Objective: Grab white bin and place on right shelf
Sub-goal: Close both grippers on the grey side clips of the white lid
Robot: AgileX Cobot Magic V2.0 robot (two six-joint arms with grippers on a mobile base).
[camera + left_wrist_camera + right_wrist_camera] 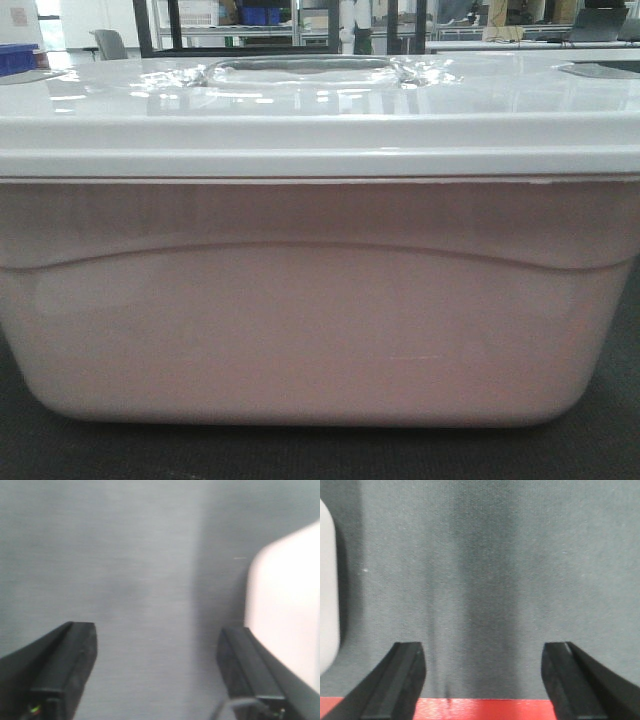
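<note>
We log the left gripper (155,635) and right gripper (482,650) with fingers spread wide, empty over the grey mat (480,555), the white bin (320,320) outside each pair, closest beside the left gripper's nearer finger, presumably flanked for a two-sided lift.

Right gripper (482,680) with black fingers (400,680) spread wide over grey mat (495,580), nothing between them, white bin (327,595) at left edge, red strip (480,709) along bottom

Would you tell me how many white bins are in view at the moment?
1. The white bin fills the front view; its edge also shows in both wrist views. Others may be hidden behind it.
</note>
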